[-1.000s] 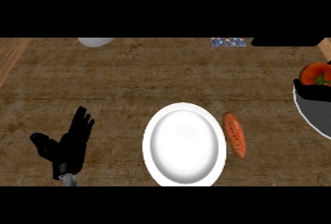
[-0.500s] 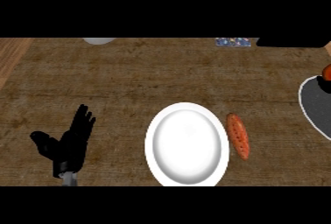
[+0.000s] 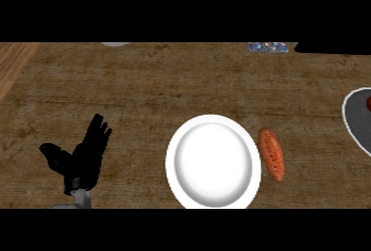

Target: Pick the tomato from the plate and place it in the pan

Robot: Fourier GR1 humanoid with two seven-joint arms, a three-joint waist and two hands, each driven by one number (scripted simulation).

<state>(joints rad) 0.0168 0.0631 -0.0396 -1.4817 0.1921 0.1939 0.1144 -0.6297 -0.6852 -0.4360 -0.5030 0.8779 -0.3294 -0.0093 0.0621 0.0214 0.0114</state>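
1. Left hand (image 3: 80, 159) rests open at the lower left, fingers straight.
2. White plate (image 3: 214, 162) sits bare on the surface (image 3: 181, 83).
3. Pan (image 3: 357, 120) shows at the right edge, something red, perhaps the tomato (image 3: 368, 103), inside.
4. An orange thing (image 3: 272, 154) lies beside the plate.

This place looks like a kitchen. The brown, wood-grained bench (image 3: 181, 83) carries cooking and eating things: a white plate (image 3: 214, 162) at 6 o'clock, an orange, elongated piece of food (image 3: 272, 154) just beside its right rim, and part of a dark pan (image 3: 357, 120) with a pale rim at 3 o'clock.
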